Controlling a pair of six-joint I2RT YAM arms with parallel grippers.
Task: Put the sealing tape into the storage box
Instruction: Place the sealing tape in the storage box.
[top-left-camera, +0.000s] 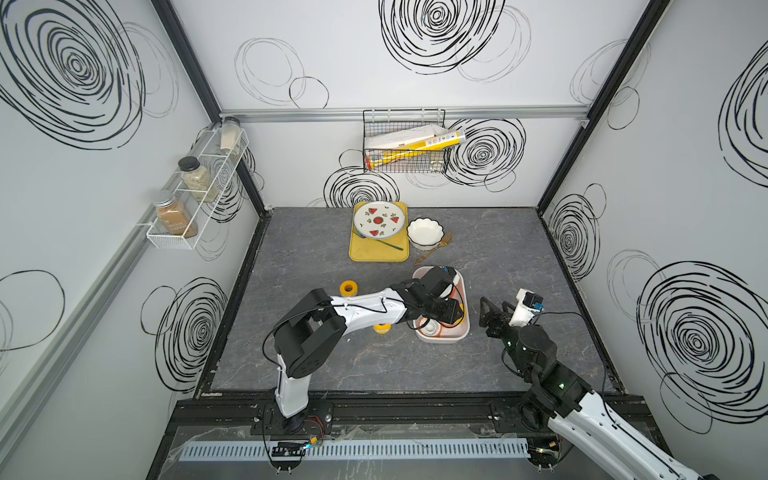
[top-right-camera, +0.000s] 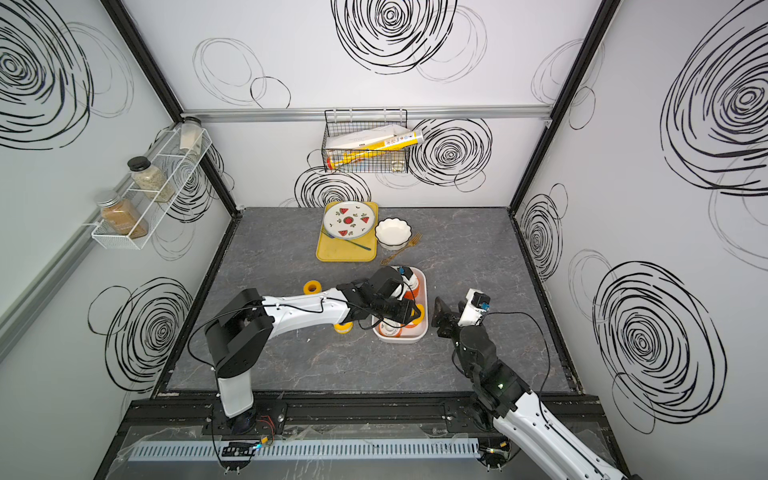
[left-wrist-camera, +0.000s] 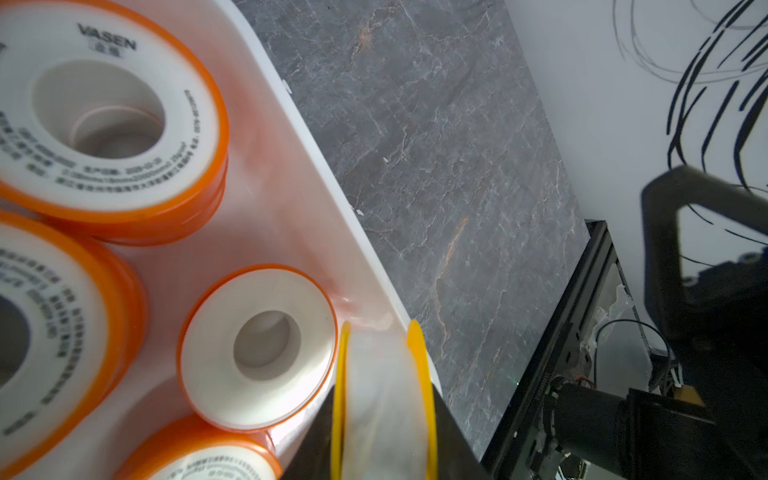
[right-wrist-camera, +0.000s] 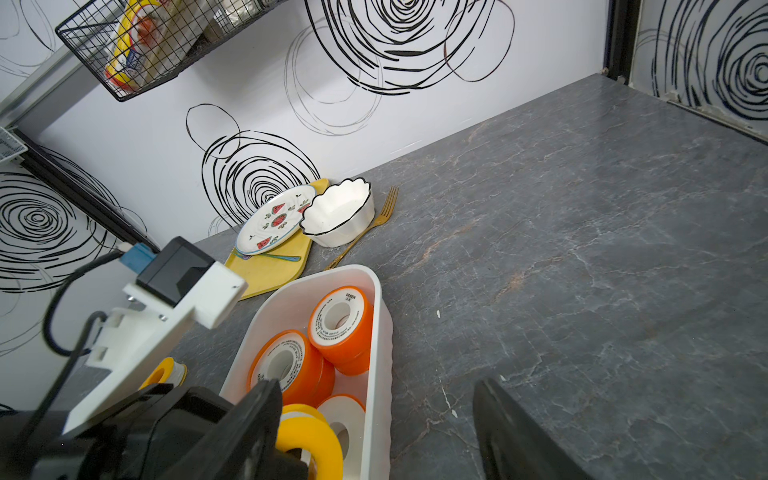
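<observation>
The storage box (top-left-camera: 466, 329) (top-right-camera: 422, 332) is a white tub right of the table's centre. It holds several orange-flanged spools of sealing tape (left-wrist-camera: 104, 124) (right-wrist-camera: 340, 324). My left gripper (top-left-camera: 446, 311) (left-wrist-camera: 382, 440) hangs over the box's near half, shut on a yellow-flanged spool (left-wrist-camera: 382, 395) (right-wrist-camera: 309, 446) held on edge. Two more yellow spools sit on the table left of the box, one (top-left-camera: 348, 288) farther back and one (top-left-camera: 381, 328) partly under the left arm. My right gripper (top-left-camera: 496, 309) (right-wrist-camera: 378, 419) stands open just right of the box with nothing between its fingers.
Behind the box lie a gold fork (top-left-camera: 434, 249), a white scalloped bowl (top-left-camera: 424, 233) and a yellow tray (top-left-camera: 378, 253) bearing a watermelon plate (top-left-camera: 379, 220). A wire basket (top-left-camera: 405, 141) hangs on the back wall. A spice rack (top-left-camera: 195, 187) is on the left wall.
</observation>
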